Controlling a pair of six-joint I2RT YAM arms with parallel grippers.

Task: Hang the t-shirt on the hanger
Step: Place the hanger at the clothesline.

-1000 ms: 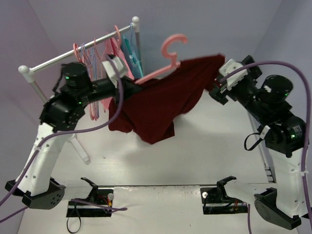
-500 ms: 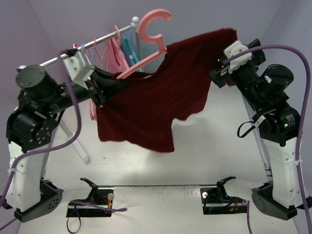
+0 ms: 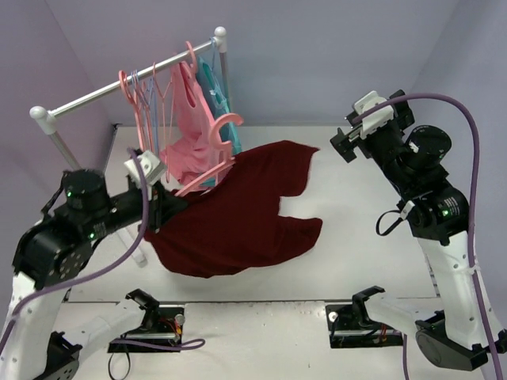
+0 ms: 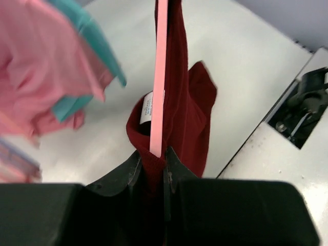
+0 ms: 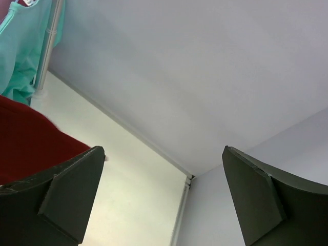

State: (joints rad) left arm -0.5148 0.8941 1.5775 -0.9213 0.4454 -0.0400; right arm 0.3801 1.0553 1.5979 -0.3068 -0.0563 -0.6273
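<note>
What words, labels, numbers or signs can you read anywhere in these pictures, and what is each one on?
No text can be read in any view.
On the white tag in the neck of the t-shirt: printed marks, too small and blurred to read.
On the hanger and the clothes rail: no writing shows.

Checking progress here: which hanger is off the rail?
The salmon-pink hanger clamped in the left gripper together with the maroon t-shirt. The other hangers all hang on the rail.
</note>
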